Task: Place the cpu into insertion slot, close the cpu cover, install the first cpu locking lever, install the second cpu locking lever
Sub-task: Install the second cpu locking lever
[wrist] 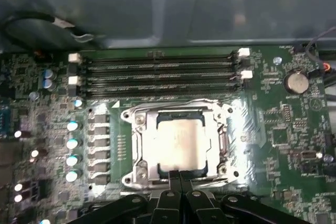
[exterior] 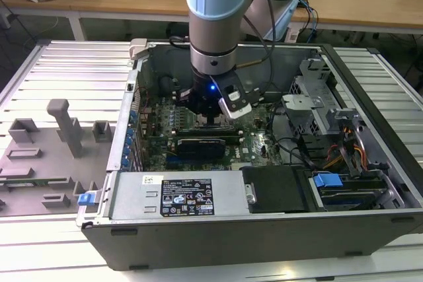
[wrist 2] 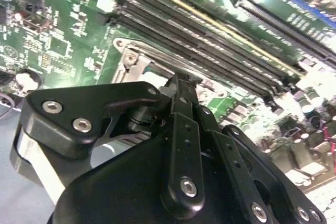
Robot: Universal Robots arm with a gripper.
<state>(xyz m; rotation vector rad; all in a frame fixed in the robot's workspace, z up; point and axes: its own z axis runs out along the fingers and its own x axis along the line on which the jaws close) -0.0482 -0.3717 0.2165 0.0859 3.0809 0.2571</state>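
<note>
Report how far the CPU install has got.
Done: the cpu sits in the socket, and the cover lies down around it. In hand: the gripper, fingers together, is at the socket's edge in the first wrist view. The levers' state cannot be told.

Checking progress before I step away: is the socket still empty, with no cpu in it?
No. In the first wrist view the cpu lies in the socket, its pale metal top showing.

exterior view: even bright room light | blue lamp (exterior: 212, 86) glowing on arm | first wrist view: glare around the cpu cover (wrist: 223, 141), soft blur | second wrist view: near end effector (wrist 2: 178, 85) blurred
</note>
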